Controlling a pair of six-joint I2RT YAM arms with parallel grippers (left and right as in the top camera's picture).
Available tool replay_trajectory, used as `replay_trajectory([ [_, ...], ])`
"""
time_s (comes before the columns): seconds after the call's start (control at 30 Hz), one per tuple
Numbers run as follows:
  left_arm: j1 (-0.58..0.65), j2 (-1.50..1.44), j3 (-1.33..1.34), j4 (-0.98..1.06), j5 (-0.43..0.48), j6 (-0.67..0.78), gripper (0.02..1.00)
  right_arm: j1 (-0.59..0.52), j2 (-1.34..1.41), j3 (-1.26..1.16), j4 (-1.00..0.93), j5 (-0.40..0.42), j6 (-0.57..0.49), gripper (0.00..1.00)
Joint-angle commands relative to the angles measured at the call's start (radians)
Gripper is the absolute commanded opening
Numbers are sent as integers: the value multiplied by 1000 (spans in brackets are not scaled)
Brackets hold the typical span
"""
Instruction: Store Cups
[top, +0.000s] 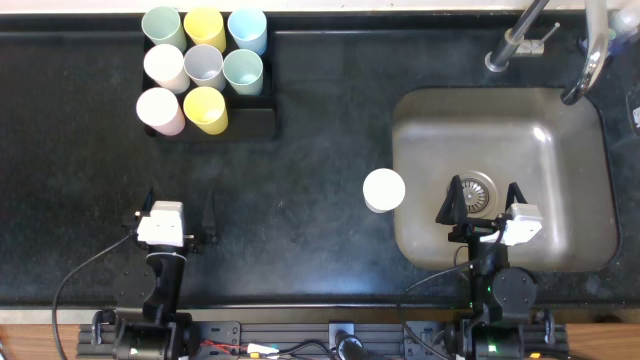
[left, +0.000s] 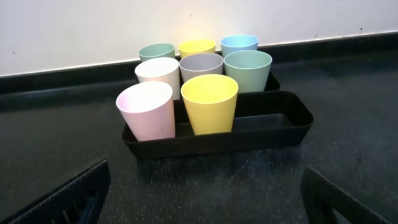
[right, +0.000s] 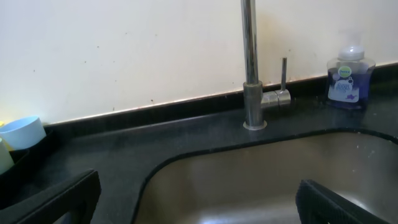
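One white cup out, one tray slot free

Your loose white cup (top: 384, 189) stands on the dark surface (top: 320, 240) just beside the sink (top: 560, 130), well apart from the black tray (top: 258, 122). Eight cups (left: 209, 102) stand mouth-up there in rows, and the bare end of the near row looks meant for it. Your right claw (top: 484, 197) hangs over the basin with fingers spread and is the nearer one to the cup. Your left claw (top: 178, 203), also spread, faces the tray.
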Motion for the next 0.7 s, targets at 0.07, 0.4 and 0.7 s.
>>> replay_trajectory([
  [0.07,6,-10,-8,9,10,19,998,-6,-8,-13,5,-7,0,998],
  [0.4,6,-10,-8,9,10,19,998,-6,-8,-13,5,-7,0,998],
  [0.7,6,-10,-8,9,10,19,998,-6,-8,-3,26,-10,-9,998],
])
